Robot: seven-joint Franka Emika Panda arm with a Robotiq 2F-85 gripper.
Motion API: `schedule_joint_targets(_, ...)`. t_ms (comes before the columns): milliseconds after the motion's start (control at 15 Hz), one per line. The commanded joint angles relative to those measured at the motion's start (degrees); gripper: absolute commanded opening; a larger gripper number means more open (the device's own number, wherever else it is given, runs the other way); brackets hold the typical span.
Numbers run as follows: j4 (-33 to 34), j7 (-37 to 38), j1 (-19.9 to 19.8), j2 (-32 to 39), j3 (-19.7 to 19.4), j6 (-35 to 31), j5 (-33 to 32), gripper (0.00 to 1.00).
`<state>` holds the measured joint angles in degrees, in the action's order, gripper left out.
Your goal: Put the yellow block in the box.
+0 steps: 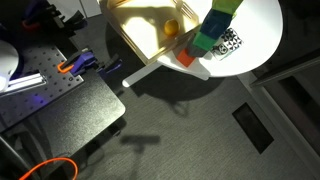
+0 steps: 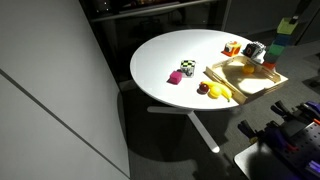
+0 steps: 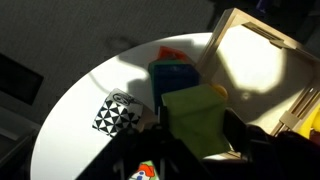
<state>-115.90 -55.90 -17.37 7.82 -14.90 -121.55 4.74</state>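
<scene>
1. The jaws [image 3: 195, 128] are closed on the lime-yellow cubic block [image 3: 195, 110]. In the wrist view a dark finger sits against each flank of it. It is well above the white round tabletop [image 3: 85, 105].
2. Below the jaws sits a blue block [image 3: 175, 75], touching the held block or nearly so. Beneath that is an orange-red block [image 3: 170, 52]. A black-and-white patterned cube [image 3: 115, 112] stands apart, off to one side of the jaws.
3. The shallow pale-wood box [image 3: 255, 65] lies ahead of the jaws on the opposite side from the patterned cube, and near. Its thin wall stands between the jaws and its floor. In an exterior view a small round yellow-orange object [image 1: 171, 28] rests inside it.
4. Our judgement: the grasp is made and the carry to the box is yet to come.
5. Risks from here:
   - If the jaws swing low, the yellow block could topple the stack of blue and orange-red blocks below it.
   - If the jaws travel too low, the block's underside could catch the box wall, tip the light box, or twist the block out of the grip.
   - The box looks to sit at the tabletop's edge, so a knock might push it off.
   - A release over the round object could leave the block canted or send that object rolling.
</scene>
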Motion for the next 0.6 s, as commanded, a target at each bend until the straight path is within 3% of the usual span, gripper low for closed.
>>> schedule_joint_targets(0, -0.8, 3.9, 1.2, -2.5, 1.3, 0.7, -1.5, 0.31)
schedule_joint_targets(533, -5.7, 7.4, 4.7, -5.0, 4.2, 0.8, -1.6, 0.31)
